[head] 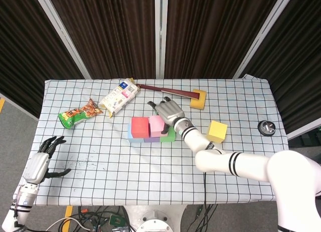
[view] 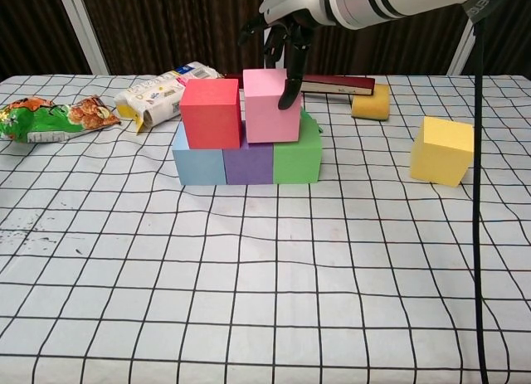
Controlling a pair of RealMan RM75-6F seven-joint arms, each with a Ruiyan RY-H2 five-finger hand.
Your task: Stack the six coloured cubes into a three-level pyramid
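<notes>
- The right hand (view: pixel 278 27) hangs over the pink cube (view: pixel 271 104), fingers spread and pointing down; one fingertip (view: pixel 286 96) touches the cube's right front face, and nothing is gripped.
- The pink cube sits on the second level, just beside the red cube (view: pixel 211 112), resting on the purple cube (view: pixel 249 162) and the green cube (view: pixel 297 158).
- The bottom row runs light blue cube (view: pixel 197 165), purple, green, left to right, touching one another.
- The yellow cube (view: pixel 442 150) stands alone on the table (view: pixel 265 301), well apart to the right of the stack.
- The left hand (head: pixel 41 162) is over the table's near left corner, fingers apart and holding nothing.
- Far side of the table: a green snack bag (view: pixel 50 119), a white packet (view: pixel 162 92), a dark flat bar (view: pixel 336 85) and a yellow sponge (view: pixel 371 102).
</notes>
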